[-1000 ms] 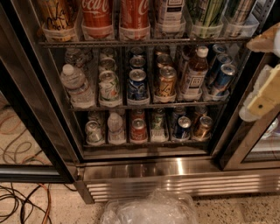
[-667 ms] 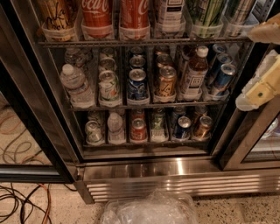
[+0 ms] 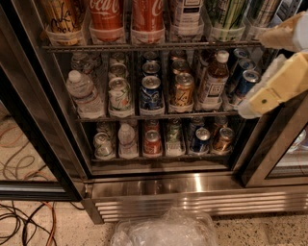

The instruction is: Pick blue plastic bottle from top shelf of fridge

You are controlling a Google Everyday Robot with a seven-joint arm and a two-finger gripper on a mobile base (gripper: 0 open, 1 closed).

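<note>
Camera view: gripper (image 3: 254, 74), fingers (image 3: 279, 89) spread, hangs before the fridge (image 3: 144, 185) at right.

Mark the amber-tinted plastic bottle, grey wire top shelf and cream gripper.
amber-tinted plastic bottle (image 3: 60, 14): camera view, body.
grey wire top shelf (image 3: 127, 47): camera view, front rail.
cream gripper (image 3: 254, 72): camera view, right edge, between open fingertips.

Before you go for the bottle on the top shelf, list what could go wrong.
1. The tool hangs open at the right side of the fridge, while the bottle stands far left on the top shelf. Crossing over could knock the Coke bottles in between.
2. The bottle sits in a clear holder, so pulling it straight out may snag it.
</note>
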